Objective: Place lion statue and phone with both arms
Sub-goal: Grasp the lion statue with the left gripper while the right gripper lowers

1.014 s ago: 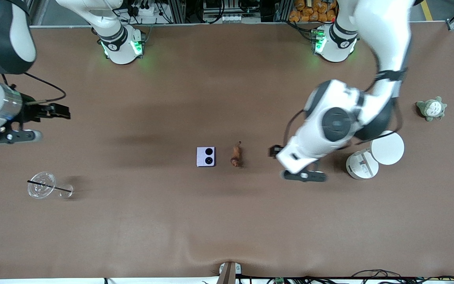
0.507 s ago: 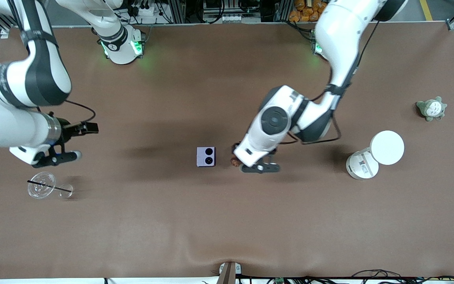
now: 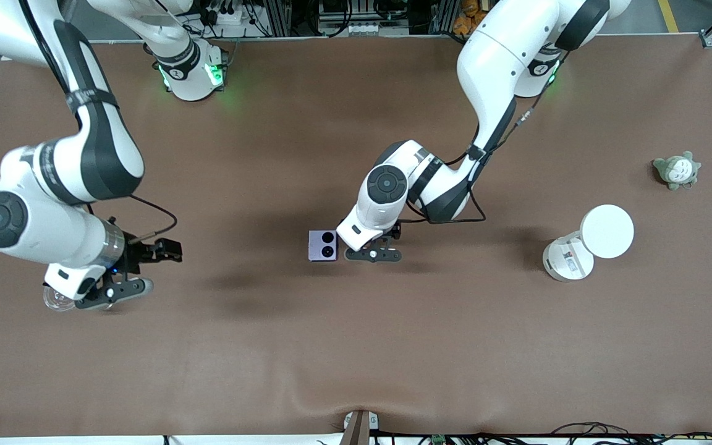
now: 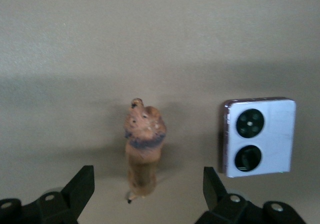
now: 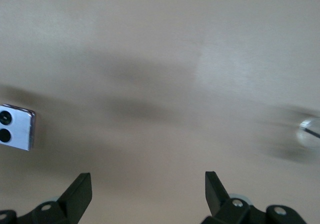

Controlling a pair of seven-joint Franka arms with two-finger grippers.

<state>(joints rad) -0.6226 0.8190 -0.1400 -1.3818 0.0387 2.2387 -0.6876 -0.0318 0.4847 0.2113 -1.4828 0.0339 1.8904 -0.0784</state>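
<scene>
The lion statue point(image 4: 144, 149), small and reddish-brown, lies on the table. In the left wrist view it sits between the open fingers of my left gripper point(image 4: 147, 190), untouched. In the front view my left gripper point(image 3: 373, 246) hangs over it and hides it. The phone point(image 3: 322, 245), pale lavender with two black circles, lies flat just beside the lion toward the right arm's end; it also shows in the left wrist view point(image 4: 258, 136) and the right wrist view point(image 5: 16, 127). My right gripper point(image 3: 122, 273) is open and empty point(image 5: 148, 190), far from the phone, over the table by a clear cup.
A clear plastic cup point(image 3: 54, 300) with a black straw lies partly under my right hand. A white round container point(image 3: 569, 259) with its lid point(image 3: 607, 231) stands toward the left arm's end. A grey-green plush point(image 3: 676, 170) sits by that table edge.
My left arm swept from beside the white container to over the lion statue. My right arm swung in from the table's end and now hangs by the clear cup.
</scene>
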